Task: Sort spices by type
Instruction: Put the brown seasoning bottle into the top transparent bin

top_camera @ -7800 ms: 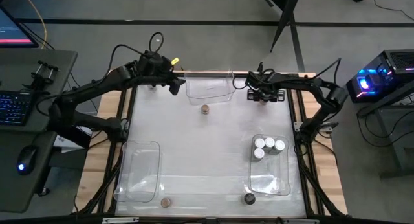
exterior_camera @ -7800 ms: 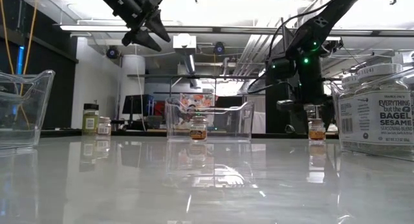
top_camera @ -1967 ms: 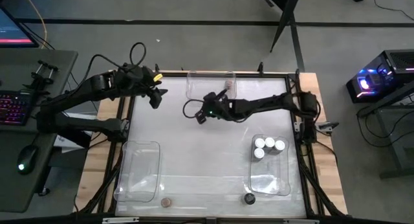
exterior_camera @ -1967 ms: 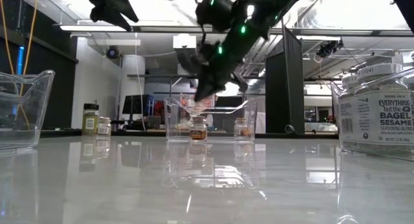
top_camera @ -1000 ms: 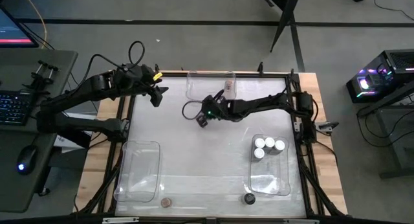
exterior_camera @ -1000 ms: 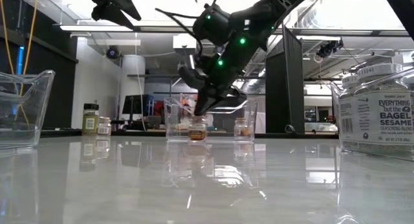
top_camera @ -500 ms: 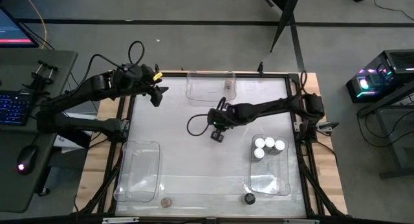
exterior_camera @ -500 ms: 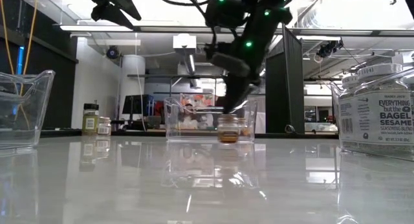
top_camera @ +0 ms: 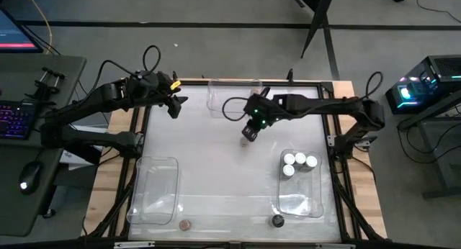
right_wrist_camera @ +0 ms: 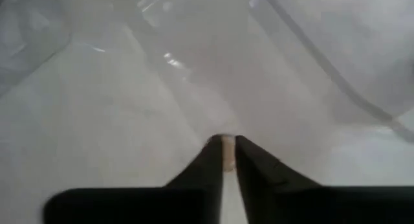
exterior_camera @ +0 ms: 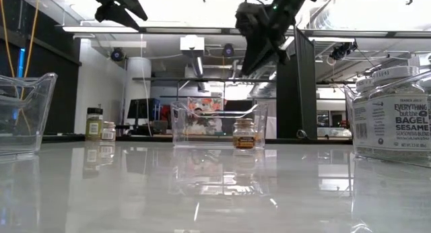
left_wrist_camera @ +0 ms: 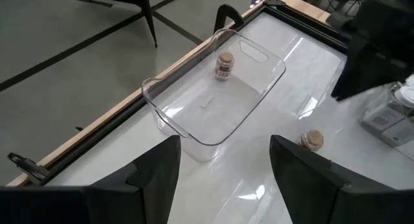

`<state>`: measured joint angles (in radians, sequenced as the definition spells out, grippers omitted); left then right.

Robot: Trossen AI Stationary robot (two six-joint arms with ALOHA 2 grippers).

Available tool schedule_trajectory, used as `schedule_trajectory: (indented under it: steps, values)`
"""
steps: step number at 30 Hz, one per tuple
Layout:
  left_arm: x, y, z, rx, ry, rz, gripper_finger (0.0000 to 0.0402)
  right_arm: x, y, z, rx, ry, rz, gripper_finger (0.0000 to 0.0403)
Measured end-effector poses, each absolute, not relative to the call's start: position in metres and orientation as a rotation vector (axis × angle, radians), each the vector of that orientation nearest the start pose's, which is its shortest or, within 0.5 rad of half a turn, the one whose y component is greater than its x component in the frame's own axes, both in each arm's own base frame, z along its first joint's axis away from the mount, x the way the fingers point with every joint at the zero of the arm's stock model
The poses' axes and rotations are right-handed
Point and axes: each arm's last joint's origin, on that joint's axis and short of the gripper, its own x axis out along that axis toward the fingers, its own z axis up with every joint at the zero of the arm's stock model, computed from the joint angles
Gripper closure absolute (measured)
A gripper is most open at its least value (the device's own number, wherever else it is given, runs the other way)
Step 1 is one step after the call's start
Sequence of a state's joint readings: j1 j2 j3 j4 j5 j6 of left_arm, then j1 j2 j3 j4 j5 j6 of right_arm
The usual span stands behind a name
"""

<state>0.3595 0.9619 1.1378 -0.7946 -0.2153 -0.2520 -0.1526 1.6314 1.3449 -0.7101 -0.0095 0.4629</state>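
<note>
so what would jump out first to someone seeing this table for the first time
Probably the right gripper, reaching over mid-table with its fingers just above a lone tan-lidded jar standing outside every bin. Next, the cluster of white-lidded jars packed in the clear bin on the right. One more tan-lidded jar stands alone in the far bin, while the left gripper hovers at the table's far-left corner.

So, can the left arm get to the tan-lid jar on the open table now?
Probably not cleanly: the jar stands free, but the right gripper hangs directly above it, blocking a descent.
</note>
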Motion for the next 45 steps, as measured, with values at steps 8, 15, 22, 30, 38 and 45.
schedule_trajectory:
  steps: [8,15,22,30,38,45]
  values:
    - [0.164,0.068,0.366,-0.283,0.555,0.630,0.0177,0.356,-0.053,0.239,0.630,1.028,-0.342,0.0173]
    - [0.164,0.068,0.366,-0.269,0.559,0.625,0.0177,0.369,-0.049,0.210,0.659,1.093,-0.396,0.0085]
    - [0.164,0.068,0.366,-0.266,0.560,0.624,0.0177,0.373,-0.039,0.188,0.549,1.161,-0.491,0.0082]
    - [0.164,0.068,0.366,-0.274,0.557,0.627,0.0177,0.378,-0.033,0.166,0.521,1.212,-0.518,0.0099]
    - [0.164,0.068,0.366,-0.289,0.553,0.632,0.0177,0.377,-0.036,0.173,0.501,1.225,-0.558,0.0260]
    - [0.164,0.068,0.366,-0.289,0.553,0.632,0.0177,0.371,-0.065,0.272,0.359,1.039,-0.567,0.0396]
